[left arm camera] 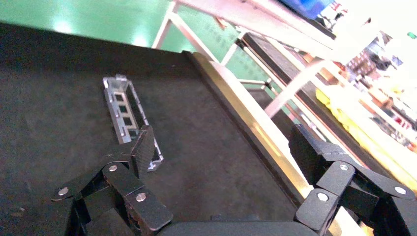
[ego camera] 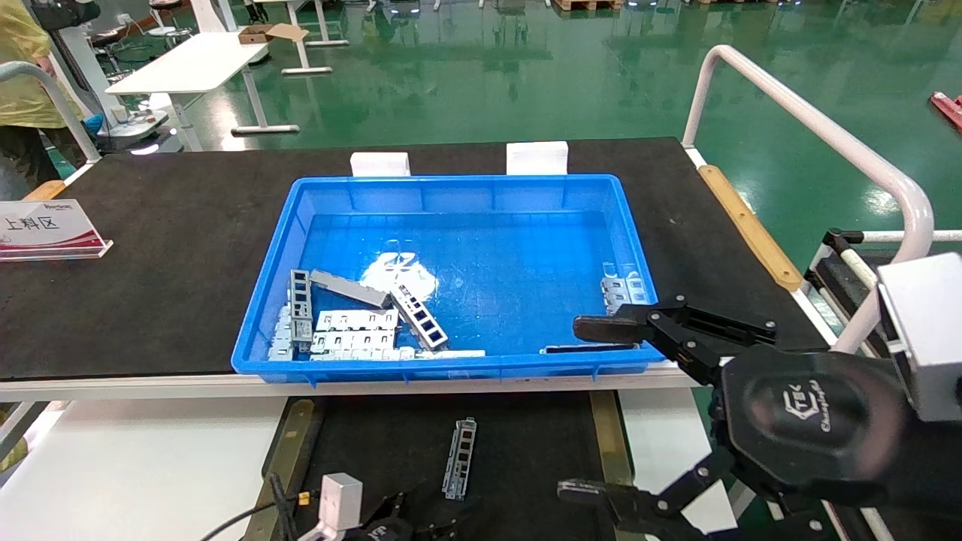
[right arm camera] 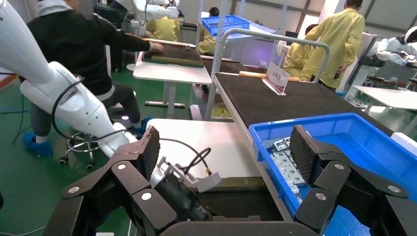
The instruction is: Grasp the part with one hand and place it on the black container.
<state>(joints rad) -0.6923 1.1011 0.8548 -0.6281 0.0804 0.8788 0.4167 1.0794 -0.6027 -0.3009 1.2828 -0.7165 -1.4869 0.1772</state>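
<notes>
The part (ego camera: 460, 458), a slim silver-grey channel strip with rectangular cutouts, lies flat on the black container (ego camera: 376, 436) between its brass rails. It also shows in the left wrist view (left arm camera: 123, 105) on the black tray (left arm camera: 206, 137). My left gripper (left arm camera: 223, 152) is open and empty just above the tray, with one finger (left arm camera: 143, 147) at the strip's near end. In the head view it (ego camera: 409, 526) is at the bottom edge. My right gripper (ego camera: 575, 409) is open and empty, held above the bin's front right corner.
The blue bin (ego camera: 451, 368) stands behind the container, with several metal parts in its front left corner (ego camera: 353, 330) and some at the right (ego camera: 624, 289). A brass rail (left arm camera: 246, 123) borders the tray. A sign (ego camera: 45, 229) stands at the far left. People work in the background.
</notes>
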